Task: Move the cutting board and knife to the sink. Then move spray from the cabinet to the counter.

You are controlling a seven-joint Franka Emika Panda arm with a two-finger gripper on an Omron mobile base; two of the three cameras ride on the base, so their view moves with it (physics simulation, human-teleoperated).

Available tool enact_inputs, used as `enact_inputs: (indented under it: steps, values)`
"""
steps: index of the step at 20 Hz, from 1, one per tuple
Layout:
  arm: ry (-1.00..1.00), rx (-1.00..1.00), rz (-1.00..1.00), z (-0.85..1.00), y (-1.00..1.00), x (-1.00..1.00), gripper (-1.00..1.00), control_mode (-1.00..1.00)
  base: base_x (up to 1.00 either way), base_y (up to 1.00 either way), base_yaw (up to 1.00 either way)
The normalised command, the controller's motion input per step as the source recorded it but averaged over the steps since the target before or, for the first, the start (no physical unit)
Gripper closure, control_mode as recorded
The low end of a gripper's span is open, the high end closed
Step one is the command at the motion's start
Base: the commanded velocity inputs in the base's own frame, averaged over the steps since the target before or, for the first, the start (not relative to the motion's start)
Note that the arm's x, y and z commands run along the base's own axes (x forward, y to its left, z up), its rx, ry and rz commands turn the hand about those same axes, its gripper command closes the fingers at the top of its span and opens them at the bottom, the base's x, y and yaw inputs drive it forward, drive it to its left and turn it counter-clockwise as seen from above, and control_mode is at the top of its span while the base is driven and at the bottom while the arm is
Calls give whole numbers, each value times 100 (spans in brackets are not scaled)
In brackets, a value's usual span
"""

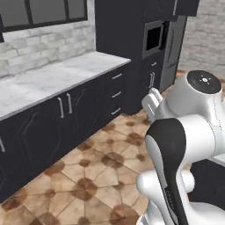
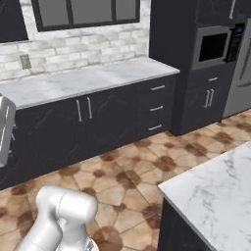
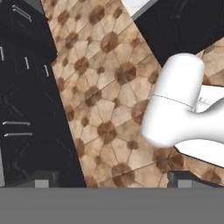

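my gripper [image 3: 111, 180] hangs wide open over the tiled floor [image 3: 100, 100], holding nothing. the counter [image 2: 88, 78] runs along the far left wall, a marble island [image 2: 215, 191] near right.

So there's a long white marble counter [image 2: 83, 81] running from 9 toward 2 o'clock over dark base cabinets [image 2: 112, 120], with a brick backsplash [image 2: 73, 51] behind. A built-in microwave [image 2: 213, 46] sits at 2, a second marble top [image 2: 215, 188] at 4, and tan patterned floor tiles [image 2: 132, 171] lie between.
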Motion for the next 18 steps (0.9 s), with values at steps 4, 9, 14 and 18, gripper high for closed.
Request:
enact_inputs:
  steps: [4,9,14,18]
  values:
    - [0,0,0,0,0,0,-100,100,100,53,-42]
    - [0,0,0,0,0,0,-100,100,100,42,-39]
    - [0,0,0,0,0,0,-100,100,100,11,-28]
    - [0,0,0,0,0,0,-100,100,100,0,-43]
